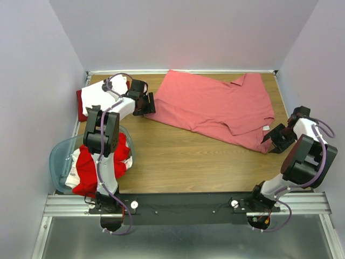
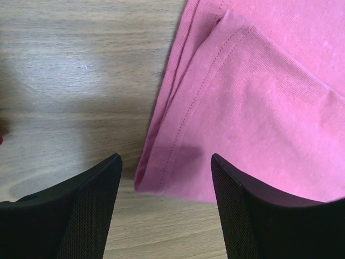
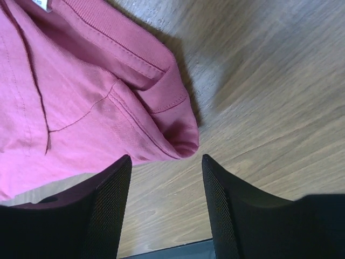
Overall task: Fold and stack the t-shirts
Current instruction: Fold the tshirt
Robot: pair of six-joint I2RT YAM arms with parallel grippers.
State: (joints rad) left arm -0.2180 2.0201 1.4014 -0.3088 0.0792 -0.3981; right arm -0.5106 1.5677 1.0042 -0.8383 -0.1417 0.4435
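The left gripper [image 2: 166,157] has its two black mesh-faced fingers [image 2: 91,210] apart, low over the table. The left-hand hem corner of the large salmon-pink cloth t-shirt [image 2: 259,108] lies between them, and nothing is clamped. In the top view this gripper [image 1: 148,103] sits at the shirt's left edge.

The right gripper [image 3: 166,157] also has its fingers [image 3: 102,216] spread. A folded, rounded corner of the same shirt [image 3: 81,97] sits just at the mouth of the gap, not pinched. A small white label [image 3: 43,4] shows at the top of that view. From above, this gripper [image 1: 272,137] is at the shirt's near right corner.

The salmon-pink shirt [image 1: 215,105] lies spread and rumpled across the far half of the light wooden table [image 1: 188,156], its right part doubled over.

In the far left corner a white cloth shirt [image 1: 97,94] rests on a dark red one [image 1: 81,108].

At the near left, partly hidden behind the left arm, a translucent pale-blue plastic tub [image 1: 59,156] holds a heap of bright red and white shirts [image 1: 86,170].
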